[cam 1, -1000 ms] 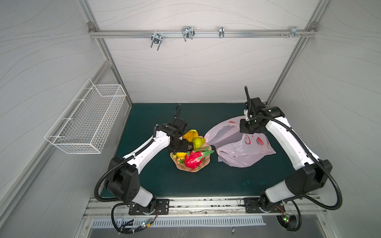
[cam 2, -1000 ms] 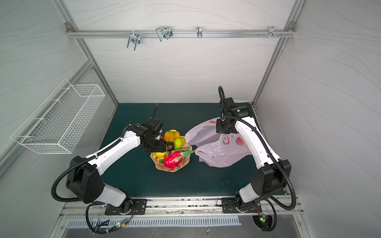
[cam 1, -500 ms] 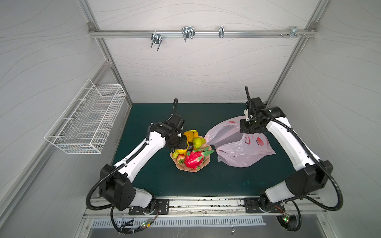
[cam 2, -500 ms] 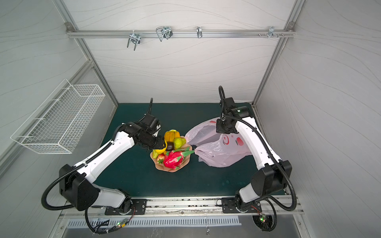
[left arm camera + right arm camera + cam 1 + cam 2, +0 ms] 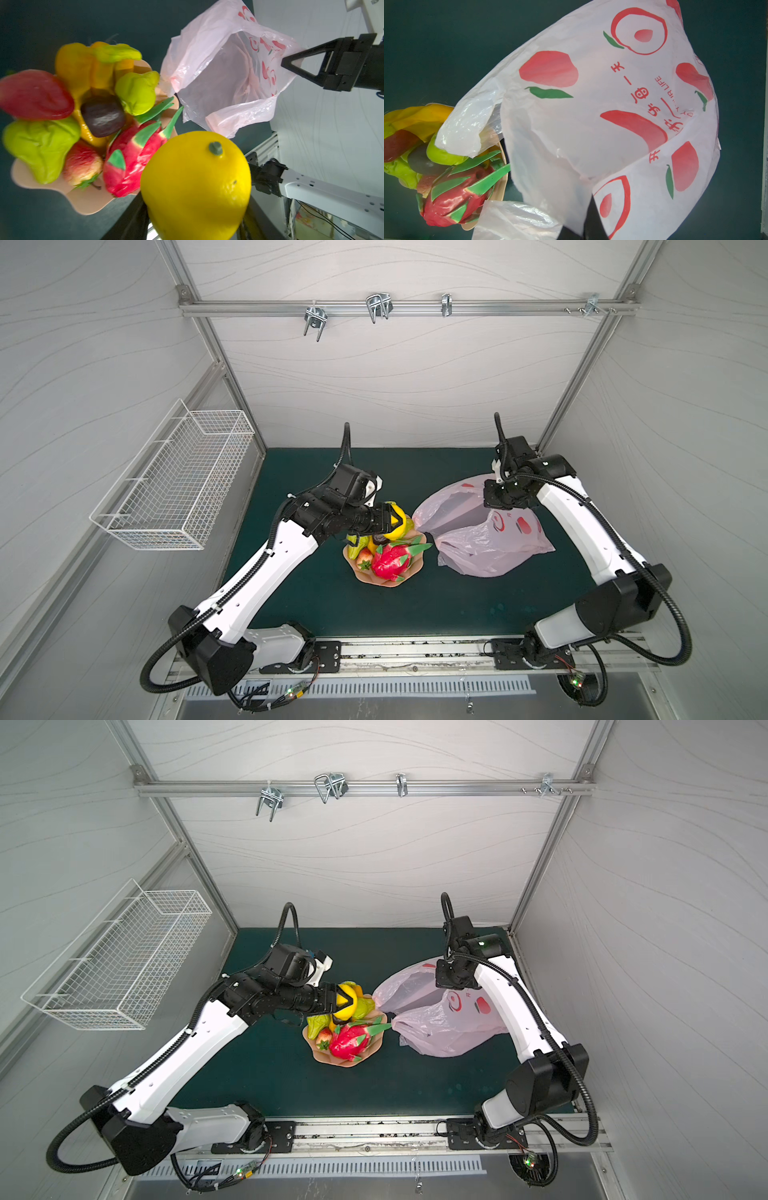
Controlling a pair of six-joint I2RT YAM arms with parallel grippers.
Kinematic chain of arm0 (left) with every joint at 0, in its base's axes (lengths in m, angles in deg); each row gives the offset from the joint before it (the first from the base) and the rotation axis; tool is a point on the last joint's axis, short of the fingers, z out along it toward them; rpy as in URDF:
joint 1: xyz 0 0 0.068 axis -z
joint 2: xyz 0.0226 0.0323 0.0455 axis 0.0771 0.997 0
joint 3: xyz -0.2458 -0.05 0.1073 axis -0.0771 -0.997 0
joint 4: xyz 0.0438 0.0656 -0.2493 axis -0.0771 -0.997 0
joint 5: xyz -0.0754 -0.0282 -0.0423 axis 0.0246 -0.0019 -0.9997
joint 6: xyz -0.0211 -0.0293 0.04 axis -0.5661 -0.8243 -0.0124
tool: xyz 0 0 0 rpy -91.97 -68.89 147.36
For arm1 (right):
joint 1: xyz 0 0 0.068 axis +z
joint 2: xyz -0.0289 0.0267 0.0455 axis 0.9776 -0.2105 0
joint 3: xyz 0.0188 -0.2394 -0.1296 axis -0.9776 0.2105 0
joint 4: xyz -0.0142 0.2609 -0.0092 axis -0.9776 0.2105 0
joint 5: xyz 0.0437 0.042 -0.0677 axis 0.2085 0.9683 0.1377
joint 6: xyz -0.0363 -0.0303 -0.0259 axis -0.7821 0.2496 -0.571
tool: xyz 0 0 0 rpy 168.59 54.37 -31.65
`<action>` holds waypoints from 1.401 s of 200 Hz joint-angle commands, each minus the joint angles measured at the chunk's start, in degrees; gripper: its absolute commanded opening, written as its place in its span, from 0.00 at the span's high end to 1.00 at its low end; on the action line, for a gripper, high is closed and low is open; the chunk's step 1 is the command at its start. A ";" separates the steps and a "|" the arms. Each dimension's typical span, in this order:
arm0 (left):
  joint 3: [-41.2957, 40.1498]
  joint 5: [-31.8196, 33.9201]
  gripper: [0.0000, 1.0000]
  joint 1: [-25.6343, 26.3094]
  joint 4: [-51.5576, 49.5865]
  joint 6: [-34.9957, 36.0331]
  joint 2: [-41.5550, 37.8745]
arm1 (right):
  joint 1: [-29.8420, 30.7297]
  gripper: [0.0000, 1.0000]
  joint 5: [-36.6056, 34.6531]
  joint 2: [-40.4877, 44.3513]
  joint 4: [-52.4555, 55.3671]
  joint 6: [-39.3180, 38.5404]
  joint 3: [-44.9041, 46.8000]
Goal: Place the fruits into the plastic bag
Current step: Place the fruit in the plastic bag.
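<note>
1. The left hand (image 5: 392,519) is closed around the yellow lemon (image 5: 195,187), one finger on each side. It holds the lemon in the air above the back of the plate (image 5: 382,578), on the side nearer the bag.
2. The right hand (image 5: 286,62) is pinched tight on the upper rim of the plastic bag (image 5: 490,539). It lifts that edge so the mouth gapes toward the fruit.
3. The bag lies on the green table (image 5: 332,614) just beside the plate. It is pale pink and see-through, printed with red peaches and some text. One loose flap of it drapes over the plate's near edge, and in the left wrist view its inside looks empty.
4. The other fruits are heaped on the peach-coloured plate:
   - The dragon fruit (image 5: 390,562) is at the front, its green scales pointing toward the bag.
   - The strawberry (image 5: 82,164) lies just beside the dragon fruit.
   - The dark avocado (image 5: 102,115) sits in the middle of the heap.
   - The two green pears (image 5: 41,145) are on either side of the avocado.
   - The red apple (image 5: 35,95) and the banana bunch (image 5: 83,62) are at the far side.
5. A white wire basket (image 5: 174,489) hangs on the left wall, well apart from all this.
</note>
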 commanded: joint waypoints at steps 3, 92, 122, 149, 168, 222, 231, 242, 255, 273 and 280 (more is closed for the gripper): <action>-0.28 -2.22 0.53 2.65 10.25 -5.79 3.71 | -0.24 1.00 1.45 1.79 1.16 -0.22 -1.62; 6.26 -1.92 0.57 7.57 22.33 -13.06 23.63 | -0.42 1.00 8.44 3.40 -1.45 3.03 0.89; 6.32 -3.36 0.57 9.56 25.34 -14.30 26.45 | -1.11 1.00 11.75 4.12 -2.96 4.17 2.84; 5.53 -4.61 0.57 11.29 27.35 -15.02 27.73 | -3.17 1.00 16.06 5.25 -5.30 6.47 5.58; 3.81 -5.57 0.57 11.82 29.37 -16.15 28.46 | -4.27 1.00 18.93 6.20 -7.09 8.43 7.34; 1.13 -8.86 0.60 13.88 33.69 -17.88 30.52 | -5.67 1.00 23.27 8.16 -10.10 12.24 10.96; 0.51 -9.17 0.61 14.31 33.92 -18.00 30.69 | -5.82 1.00 23.81 8.46 -10.54 12.68 11.40; -0.70 -9.41 0.61 14.84 34.80 -18.33 30.66 | -6.02 1.00 24.09 8.69 -10.78 13.20 11.76; -1.97 -9.34 0.62 15.45 35.65 -18.64 30.55 | -5.95 1.00 24.43 8.97 -11.28 13.62 12.20; -2.23 -9.50 0.62 16.23 36.14 -18.71 31.09 | -5.95 1.00 24.86 9.35 -11.91 14.29 12.92; -1.86 -9.61 0.62 16.47 36.17 -18.62 31.58 | -5.95 1.00 25.12 9.52 -12.15 14.69 13.33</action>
